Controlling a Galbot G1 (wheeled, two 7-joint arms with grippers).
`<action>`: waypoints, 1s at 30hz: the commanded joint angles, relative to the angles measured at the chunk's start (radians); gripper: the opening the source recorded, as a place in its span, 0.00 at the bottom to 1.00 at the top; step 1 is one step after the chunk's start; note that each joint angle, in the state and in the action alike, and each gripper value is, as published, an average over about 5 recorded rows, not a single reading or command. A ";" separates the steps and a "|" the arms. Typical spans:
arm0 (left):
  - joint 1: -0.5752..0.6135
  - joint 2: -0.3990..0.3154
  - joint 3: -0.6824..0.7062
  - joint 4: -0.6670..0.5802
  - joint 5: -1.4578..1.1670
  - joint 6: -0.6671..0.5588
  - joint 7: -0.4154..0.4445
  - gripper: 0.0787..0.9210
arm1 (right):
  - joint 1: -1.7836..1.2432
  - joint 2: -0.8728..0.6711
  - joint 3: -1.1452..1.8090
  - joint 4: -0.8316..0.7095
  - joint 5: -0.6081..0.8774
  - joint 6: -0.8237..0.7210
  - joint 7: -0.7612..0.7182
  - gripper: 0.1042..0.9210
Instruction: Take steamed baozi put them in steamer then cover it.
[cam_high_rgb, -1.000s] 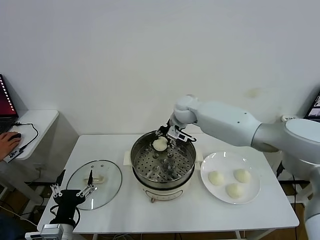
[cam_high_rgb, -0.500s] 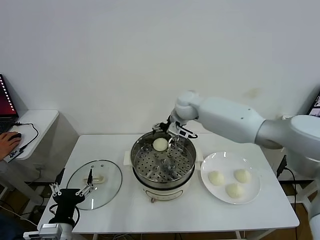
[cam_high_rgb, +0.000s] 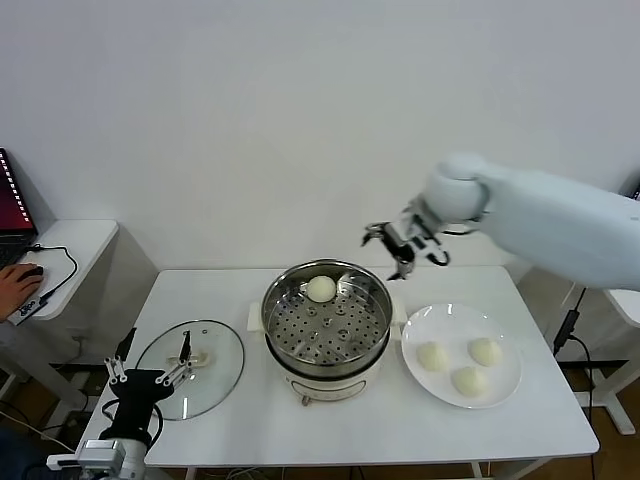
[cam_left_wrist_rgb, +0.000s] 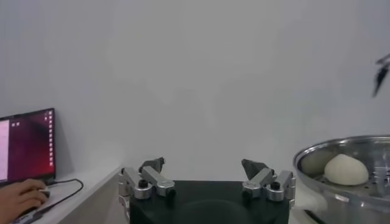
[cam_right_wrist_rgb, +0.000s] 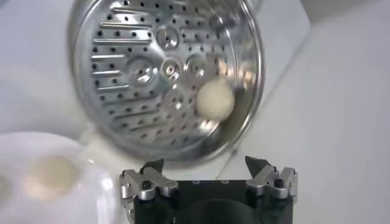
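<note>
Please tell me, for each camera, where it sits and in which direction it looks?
Head: high, looking down at table; right tool raised, left tool also raised by cover.
Left wrist: raised, facing the wall; own tool open.
Right wrist: above, looking down; own tool open.
Shared: steamer, baozi inside.

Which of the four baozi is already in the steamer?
Only one baozi lies on the perforated tray, at the far side of the steamer. The other three baozi sit on the white plate to its right.
</note>
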 joint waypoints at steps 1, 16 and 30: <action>-0.003 0.021 0.000 0.010 -0.009 0.000 0.001 0.88 | -0.114 -0.282 0.093 0.149 0.047 -0.177 -0.026 0.88; -0.017 0.036 -0.008 0.020 -0.019 0.007 0.003 0.88 | -0.631 -0.255 0.313 0.069 -0.191 -0.147 0.023 0.88; -0.001 0.025 -0.035 0.018 -0.017 0.004 0.006 0.88 | -0.642 -0.059 0.299 -0.104 -0.220 -0.161 0.089 0.88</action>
